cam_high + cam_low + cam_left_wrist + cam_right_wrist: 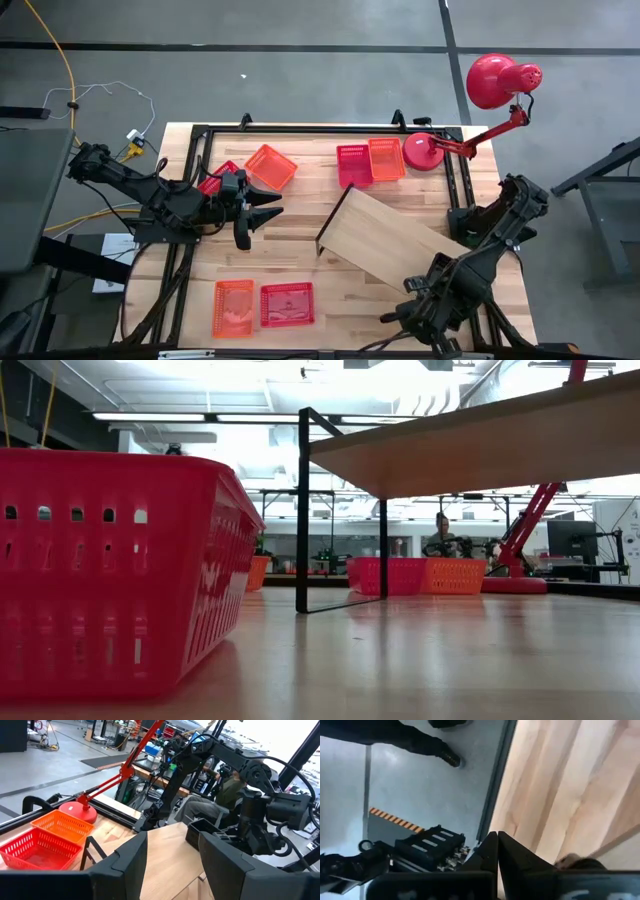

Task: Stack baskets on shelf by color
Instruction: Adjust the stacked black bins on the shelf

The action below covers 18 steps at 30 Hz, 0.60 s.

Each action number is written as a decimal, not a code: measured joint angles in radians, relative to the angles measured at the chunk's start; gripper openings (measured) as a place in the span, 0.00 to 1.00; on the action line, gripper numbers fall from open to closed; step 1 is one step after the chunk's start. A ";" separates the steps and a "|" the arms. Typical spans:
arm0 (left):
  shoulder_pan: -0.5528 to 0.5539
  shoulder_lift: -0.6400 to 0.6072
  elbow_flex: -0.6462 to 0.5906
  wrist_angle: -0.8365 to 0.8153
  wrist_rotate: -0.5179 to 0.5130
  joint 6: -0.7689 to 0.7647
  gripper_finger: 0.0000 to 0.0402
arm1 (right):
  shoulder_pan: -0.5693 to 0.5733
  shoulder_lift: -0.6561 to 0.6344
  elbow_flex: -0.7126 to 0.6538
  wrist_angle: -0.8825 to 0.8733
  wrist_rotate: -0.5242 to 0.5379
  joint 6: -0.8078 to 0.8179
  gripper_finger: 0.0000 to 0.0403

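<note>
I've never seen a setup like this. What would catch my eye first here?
Probably the red desk lamp at the table's far right corner, its shade hanging out past the edge. Next, the pale wooden shelf lying slantwise mid-table, and bright baskets scattered around it: an orange one at the far side by the left gripper, a red one at the near edge.

Overhead: we look straight down on the desk point(300, 260). Low: level, close behind a red basket point(110, 570); both views show the shelf point(390, 240).
</note>
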 joint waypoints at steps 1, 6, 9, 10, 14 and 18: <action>0.000 0.000 0.000 0.000 0.000 -0.001 0.41 | 0.001 -0.001 0.000 0.008 -0.004 0.000 0.00; 0.000 0.000 0.000 0.000 0.000 -0.002 0.41 | 0.002 -0.017 0.038 -0.020 -0.011 0.013 0.00; 0.000 0.000 0.000 0.000 0.000 -0.002 0.41 | 0.001 -0.022 0.079 -0.097 -0.010 0.026 0.00; 0.000 0.000 0.000 0.000 0.000 -0.002 0.41 | 0.001 -0.022 0.092 -0.130 -0.010 0.026 0.00; 0.000 0.000 0.000 0.000 0.000 -0.002 0.41 | 0.002 -0.022 0.119 -0.219 -0.003 0.026 0.00; 0.000 0.000 0.000 0.000 0.000 -0.001 0.41 | 0.002 -0.022 0.119 -0.149 0.000 0.026 0.00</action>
